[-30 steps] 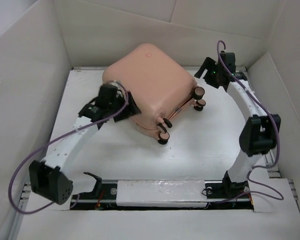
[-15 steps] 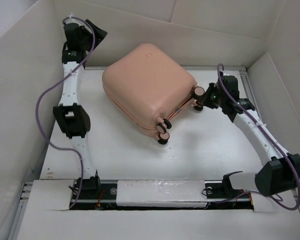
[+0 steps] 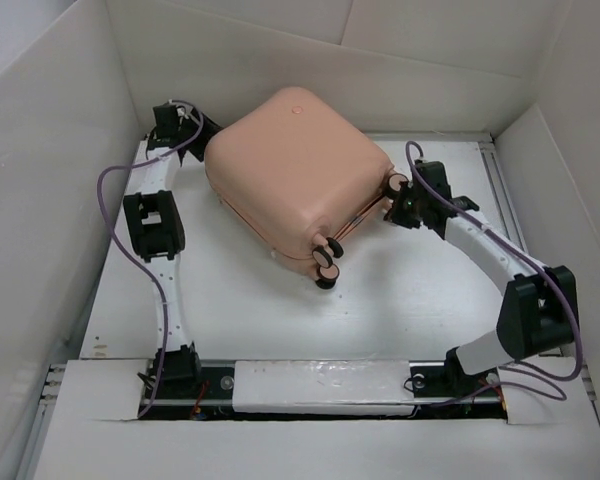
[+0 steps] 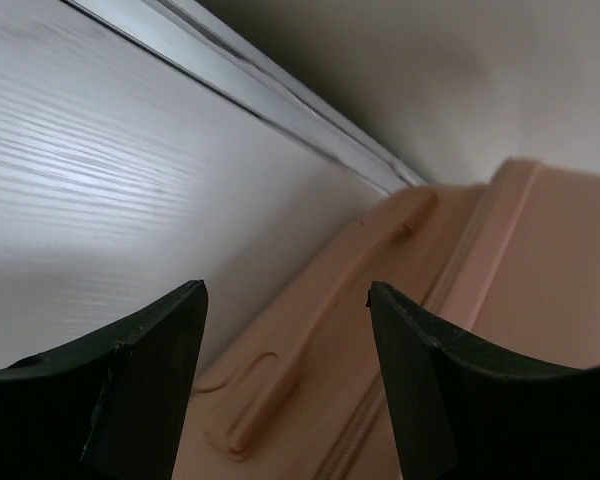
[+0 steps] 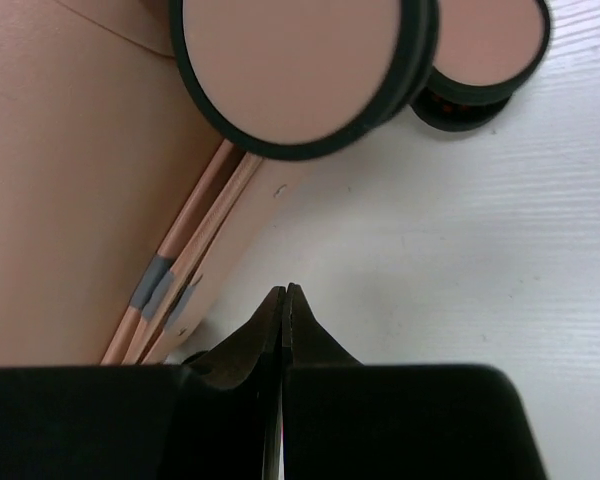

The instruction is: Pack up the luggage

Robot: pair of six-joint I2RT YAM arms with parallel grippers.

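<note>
The luggage point(image 3: 295, 175), a peach-pink hard-shell suitcase, lies closed on the white table with its round emblem point(image 3: 297, 110) facing up and its wheels point(image 3: 327, 262) toward the front right. My left gripper point(image 3: 193, 128) sits at its back-left corner. In the left wrist view that gripper point(image 4: 285, 290) is open, nothing between its fingers point(image 4: 150, 370), and it looks along the shell's side point(image 4: 540, 280) with a moulded groove point(image 4: 310, 340). My right gripper point(image 3: 398, 197) is by the right-hand wheels. Here it is point(image 5: 285, 290) shut on nothing, just below a wheel point(image 5: 300, 60) and the taped seam point(image 5: 160, 285).
White cardboard walls point(image 3: 40, 200) enclose the table on the left, back and right. A metal rail point(image 4: 280, 110) runs along the table's back edge beside the left gripper. Bare table point(image 3: 280, 320) lies between the suitcase and the arm bases.
The left arm swung from the suitcase's front-left side up to the back wall, then down to its back-left corner. The right gripper came down to the wheels and shut.
</note>
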